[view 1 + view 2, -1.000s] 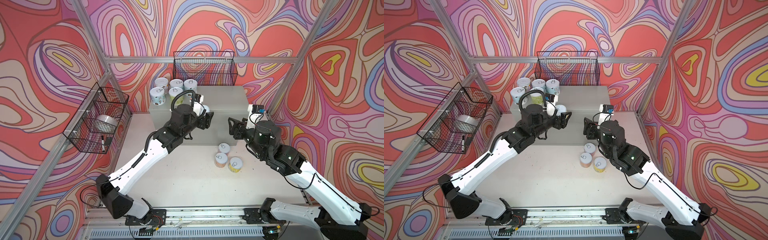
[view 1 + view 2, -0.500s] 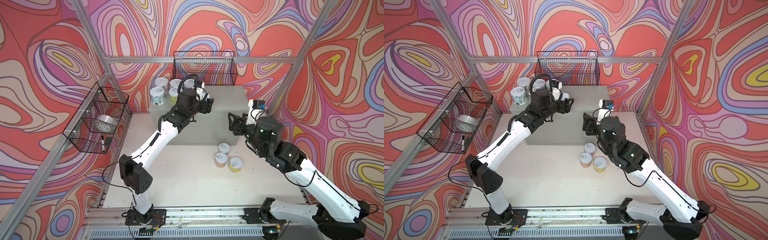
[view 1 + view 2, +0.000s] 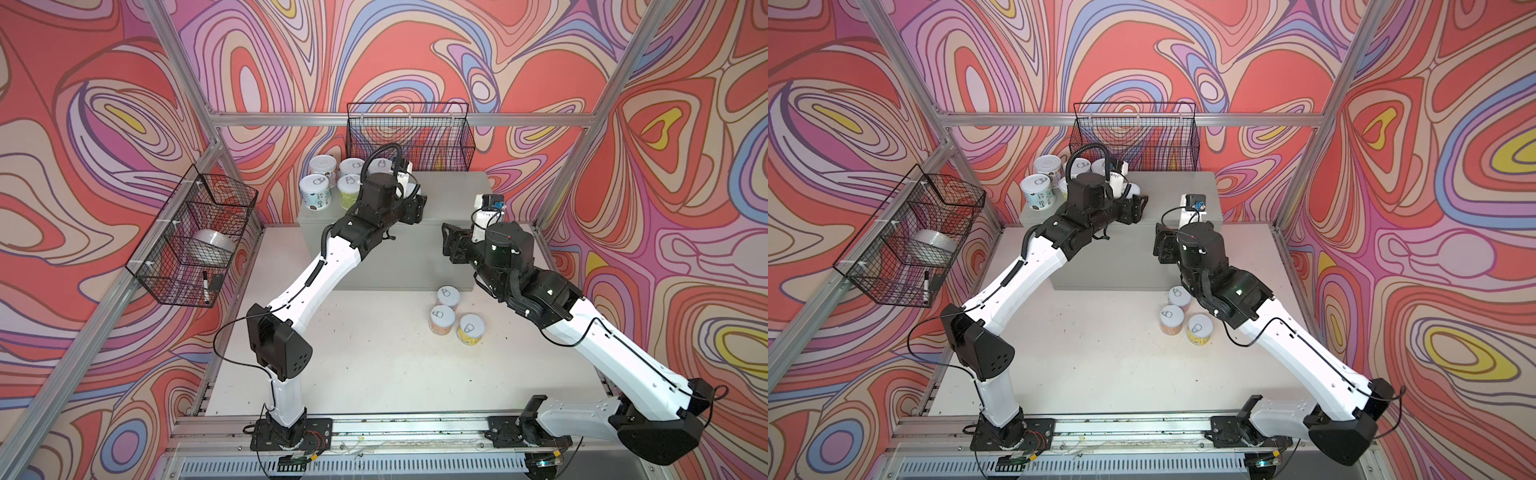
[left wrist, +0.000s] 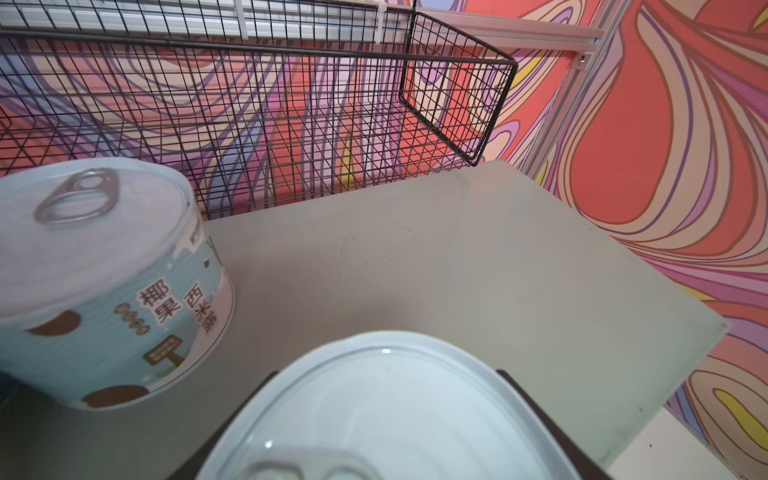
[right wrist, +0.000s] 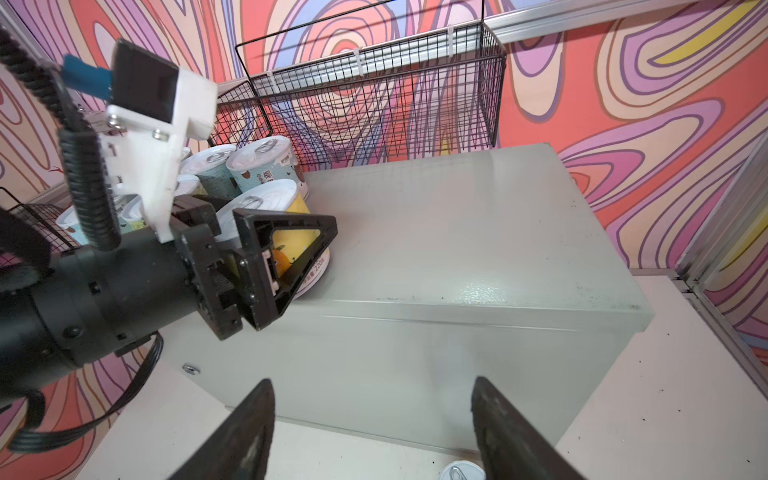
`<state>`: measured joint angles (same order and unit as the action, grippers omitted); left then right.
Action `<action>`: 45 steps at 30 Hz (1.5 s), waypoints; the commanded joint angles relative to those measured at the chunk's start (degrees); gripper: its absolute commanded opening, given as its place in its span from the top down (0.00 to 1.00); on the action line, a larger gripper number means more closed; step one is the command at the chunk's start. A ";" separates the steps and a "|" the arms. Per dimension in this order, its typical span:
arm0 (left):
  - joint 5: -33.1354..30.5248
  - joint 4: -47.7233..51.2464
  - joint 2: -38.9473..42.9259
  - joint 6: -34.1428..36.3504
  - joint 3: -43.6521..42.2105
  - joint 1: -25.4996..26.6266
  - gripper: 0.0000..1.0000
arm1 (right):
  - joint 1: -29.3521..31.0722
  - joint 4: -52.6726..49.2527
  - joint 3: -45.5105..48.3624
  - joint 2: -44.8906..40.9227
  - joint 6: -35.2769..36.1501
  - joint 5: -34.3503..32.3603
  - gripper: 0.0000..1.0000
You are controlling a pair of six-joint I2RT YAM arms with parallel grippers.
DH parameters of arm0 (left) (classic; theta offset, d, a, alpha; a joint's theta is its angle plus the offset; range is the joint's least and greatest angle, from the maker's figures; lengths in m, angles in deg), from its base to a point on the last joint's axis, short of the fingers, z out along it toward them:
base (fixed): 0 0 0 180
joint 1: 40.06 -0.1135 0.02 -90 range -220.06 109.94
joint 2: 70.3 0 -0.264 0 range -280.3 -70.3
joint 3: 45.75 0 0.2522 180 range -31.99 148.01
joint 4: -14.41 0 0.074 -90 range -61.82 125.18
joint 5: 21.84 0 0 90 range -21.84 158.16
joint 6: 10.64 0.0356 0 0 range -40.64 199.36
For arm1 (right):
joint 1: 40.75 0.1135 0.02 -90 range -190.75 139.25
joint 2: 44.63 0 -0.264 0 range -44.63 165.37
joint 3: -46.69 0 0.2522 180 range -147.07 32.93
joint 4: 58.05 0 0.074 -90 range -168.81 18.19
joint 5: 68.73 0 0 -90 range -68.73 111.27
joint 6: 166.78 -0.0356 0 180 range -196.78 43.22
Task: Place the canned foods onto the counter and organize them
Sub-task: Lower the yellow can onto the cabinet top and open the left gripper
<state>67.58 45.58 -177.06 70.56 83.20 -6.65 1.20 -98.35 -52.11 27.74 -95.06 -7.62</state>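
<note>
A: Item one, left gripper (image 5: pixel 286 232)?
B: Clamped on a yellow can (image 5: pixel 249 205) at the counter (image 5: pixel 457 249) top; contact unclear. Five cans (image 3: pixel 318 193) packed at its 10 o'clock, by the left rear corner.
A: Free room?
B: Bare top from 3 o'clock to the right edge. Right gripper (image 5: pixel 374 432): jaws apart, empty, facing the counter's front. Three cans (image 3: pixel 441 319) on the table (image 3: pixel 374 353), at that gripper's 6 o'clock.

Enclosure interior — swirl-patterned red, pink and purple walls (image 3: pixel 104 124), aluminium framing (image 3: pixel 519 119), two black wire baskets (image 3: pixel 409 141) hung on it, pale scuffed floor (image 3: pixel 374 365).
</note>
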 commanded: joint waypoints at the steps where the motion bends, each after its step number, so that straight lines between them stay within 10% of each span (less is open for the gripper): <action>1: -1.03 -0.44 -1.11 0.80 2.17 -0.19 0.60 | -0.98 0.46 -1.44 0.55 -0.33 1.02 0.23; 10: 1.32 1.35 -2.64 1.50 7.88 -0.10 0.00 | -2.36 0.62 -1.89 1.00 -1.03 2.50 0.23; 33: -5.32 2.50 4.18 6.95 10.70 3.05 0.00 | -9.54 2.99 -6.35 6.78 -1.31 8.04 0.23; 45: -12.02 -1.81 21.17 3.93 -4.69 2.98 0.00 | -10.05 4.09 -11.08 15.52 -0.25 8.04 0.24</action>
<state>58.57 45.58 -160.08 77.12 82.94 -3.52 -8.59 -95.34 -61.38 42.37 -95.89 0.51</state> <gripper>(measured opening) 0.999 0.762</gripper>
